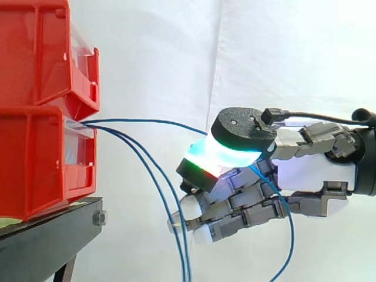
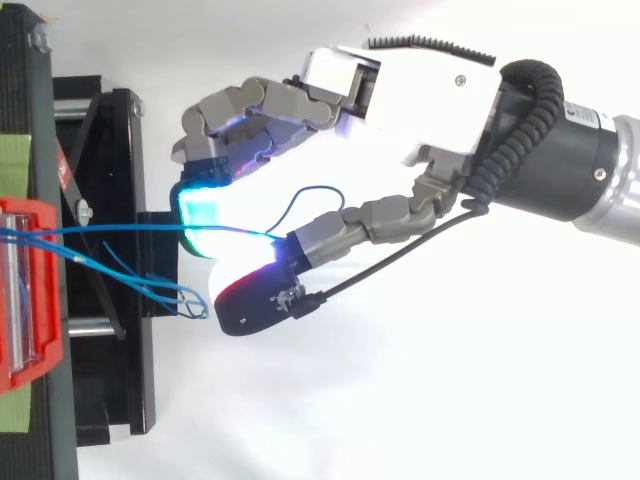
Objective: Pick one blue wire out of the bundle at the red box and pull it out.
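Several thin blue wires come out of the lower red box (image 1: 35,158) at its front lip. One blue wire (image 1: 153,121) runs nearly level from the box to my hand (image 1: 311,173), where it is pinched between the thumb's glowing pad and a cyan-lit fingertip (image 1: 226,151). Its free end passes in front of the fingers and hangs down at the right. From above, the same wire (image 2: 120,229) stretches from the red box (image 2: 20,290) into the pinch, with my hand (image 2: 420,90) curled round it. Two other blue wires (image 1: 153,176) droop away below.
A second red bin (image 1: 41,53) is stacked on the lower one, both on the black stand (image 1: 47,235). The slack wires (image 2: 150,285) loop over the stand's frame just left of my thumb. A white curtain hangs behind.
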`<state>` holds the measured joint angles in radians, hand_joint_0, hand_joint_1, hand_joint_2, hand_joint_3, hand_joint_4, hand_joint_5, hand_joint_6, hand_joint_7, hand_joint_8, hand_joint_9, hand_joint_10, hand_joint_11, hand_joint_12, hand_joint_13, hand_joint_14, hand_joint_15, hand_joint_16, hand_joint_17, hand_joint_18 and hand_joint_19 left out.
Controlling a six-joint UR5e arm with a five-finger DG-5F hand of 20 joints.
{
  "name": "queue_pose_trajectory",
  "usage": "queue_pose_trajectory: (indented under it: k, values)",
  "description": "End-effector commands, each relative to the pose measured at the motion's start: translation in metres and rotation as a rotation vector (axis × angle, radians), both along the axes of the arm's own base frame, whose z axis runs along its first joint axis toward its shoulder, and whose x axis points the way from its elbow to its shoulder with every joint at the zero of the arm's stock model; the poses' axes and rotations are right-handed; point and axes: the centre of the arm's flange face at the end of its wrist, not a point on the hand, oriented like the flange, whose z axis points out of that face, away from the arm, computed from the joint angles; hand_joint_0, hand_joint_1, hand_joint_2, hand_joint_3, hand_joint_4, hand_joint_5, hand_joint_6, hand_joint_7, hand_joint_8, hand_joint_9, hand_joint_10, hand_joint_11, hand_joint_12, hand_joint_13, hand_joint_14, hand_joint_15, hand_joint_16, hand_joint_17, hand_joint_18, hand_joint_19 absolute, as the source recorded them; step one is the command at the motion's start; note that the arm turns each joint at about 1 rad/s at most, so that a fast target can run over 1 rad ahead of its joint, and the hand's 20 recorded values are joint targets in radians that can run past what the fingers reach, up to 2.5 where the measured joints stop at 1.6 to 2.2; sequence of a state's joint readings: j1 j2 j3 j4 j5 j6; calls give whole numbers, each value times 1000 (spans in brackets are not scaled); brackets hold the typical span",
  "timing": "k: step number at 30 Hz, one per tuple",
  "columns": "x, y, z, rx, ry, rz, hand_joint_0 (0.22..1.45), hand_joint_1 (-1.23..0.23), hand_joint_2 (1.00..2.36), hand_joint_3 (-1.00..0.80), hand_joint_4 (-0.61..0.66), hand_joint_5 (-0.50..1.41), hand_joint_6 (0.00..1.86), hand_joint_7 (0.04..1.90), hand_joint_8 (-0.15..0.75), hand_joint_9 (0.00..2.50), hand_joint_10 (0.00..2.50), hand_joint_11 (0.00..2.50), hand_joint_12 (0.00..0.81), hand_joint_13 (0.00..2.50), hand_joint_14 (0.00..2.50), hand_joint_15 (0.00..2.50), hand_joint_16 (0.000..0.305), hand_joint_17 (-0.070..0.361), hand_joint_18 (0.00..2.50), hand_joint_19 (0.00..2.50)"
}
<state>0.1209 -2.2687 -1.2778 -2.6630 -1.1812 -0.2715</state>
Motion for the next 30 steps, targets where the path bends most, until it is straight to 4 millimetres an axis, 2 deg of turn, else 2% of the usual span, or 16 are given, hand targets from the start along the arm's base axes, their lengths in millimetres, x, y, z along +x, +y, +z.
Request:
queue_pose_trajectory:
  k: [1, 6, 9, 10, 13, 23, 30]
  values:
    - [0, 0, 0, 0, 0, 0, 527, -755, 1003, -461, 267, -120, 683, 1235, 281, 878, 24, 555, 394, 411, 7, 171, 59, 133, 339, 390]
    - [0, 0, 0, 1, 0, 0, 490, -654, 1000, -500, 281, -109, 647, 1257, 293, 888, 21, 536, 410, 413, 7, 178, 62, 140, 349, 392]
    - [0, -1, 0, 1, 0, -1, 471, -557, 1000, -500, 351, -69, 501, 1444, 295, 894, 16, 437, 415, 422, 7, 157, 64, 144, 352, 393]
    - [0, -1, 0, 2, -2, -1, 467, -516, 1000, -500, 369, -73, 503, 1296, 290, 881, 15, 371, 415, 427, 6, 148, 65, 145, 357, 392]
    - [0, -1, 0, 1, 0, -1, 477, -482, 1000, -500, 424, -77, 504, 1194, 279, 872, 14, 308, 405, 430, 6, 147, 65, 145, 363, 393]
    - [0, -1, 0, 1, 0, -1, 584, -515, 1015, -310, 373, -62, 505, 1258, 268, 933, 16, 387, 374, 453, 7, 174, 57, 129, 352, 424]
    - [0, -2, 0, 1, 0, -3, 600, -604, 1017, -272, 310, -53, 501, 1495, 279, 954, 19, 483, 378, 463, 8, 190, 56, 127, 357, 427]
